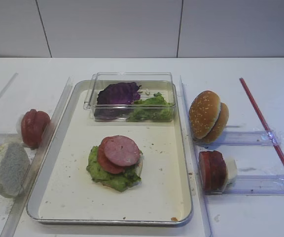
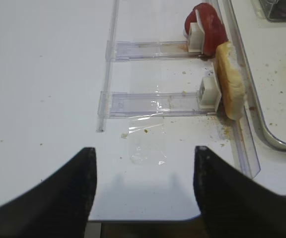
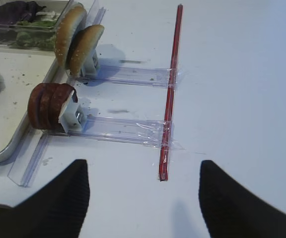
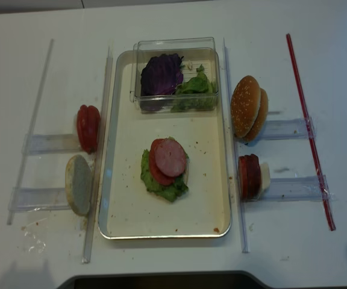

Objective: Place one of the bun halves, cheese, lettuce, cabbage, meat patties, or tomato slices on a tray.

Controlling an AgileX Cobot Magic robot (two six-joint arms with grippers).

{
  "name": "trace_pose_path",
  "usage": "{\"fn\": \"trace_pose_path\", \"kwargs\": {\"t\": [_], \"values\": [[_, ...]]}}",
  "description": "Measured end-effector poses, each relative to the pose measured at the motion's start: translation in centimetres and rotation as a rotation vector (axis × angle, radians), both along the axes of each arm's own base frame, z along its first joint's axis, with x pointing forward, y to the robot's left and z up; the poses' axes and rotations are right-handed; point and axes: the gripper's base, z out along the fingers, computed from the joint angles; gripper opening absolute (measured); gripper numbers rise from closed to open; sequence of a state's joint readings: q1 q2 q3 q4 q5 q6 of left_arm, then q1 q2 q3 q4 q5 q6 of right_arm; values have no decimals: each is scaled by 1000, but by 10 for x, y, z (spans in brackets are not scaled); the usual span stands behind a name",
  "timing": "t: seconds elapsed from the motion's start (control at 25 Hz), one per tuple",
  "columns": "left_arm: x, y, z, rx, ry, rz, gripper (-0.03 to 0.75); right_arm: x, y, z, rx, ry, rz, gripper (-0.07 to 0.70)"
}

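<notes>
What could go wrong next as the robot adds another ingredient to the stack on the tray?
1. The stack already leans, its top meat slice overhanging; a push could topple it.
2. The buns stand on edge in a clear holder; a poor pinch might tip them.
3. The red strip lies near the open right gripper and might snag.

White table point(image 1: 132, 69), pale panelled wall point(image 1: 107, 27)

Two high views face down over the tray point(image 1: 181, 207); wrist views look low from either side.
</notes>
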State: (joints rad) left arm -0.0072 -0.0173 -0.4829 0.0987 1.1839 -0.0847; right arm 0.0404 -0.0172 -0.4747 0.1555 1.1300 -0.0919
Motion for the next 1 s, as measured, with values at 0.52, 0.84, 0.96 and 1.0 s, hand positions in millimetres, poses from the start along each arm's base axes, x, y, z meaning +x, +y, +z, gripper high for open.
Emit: {"fn": "trace_pose_path", "kwargs": {"t": [0.52,0.84,0.96,1.0], "values": [[0,0,0,0,0,0,412,0,0,0,1,0,-1,486],[0,0,0,0,0,0,412,0,0,0,3,1,-2,486],[0,0,0,0,0,0,412,0,0,0,3,1,-2,486],[0,0,0,0,0,0,412,0,0,0,3,1,-2,486]]}}
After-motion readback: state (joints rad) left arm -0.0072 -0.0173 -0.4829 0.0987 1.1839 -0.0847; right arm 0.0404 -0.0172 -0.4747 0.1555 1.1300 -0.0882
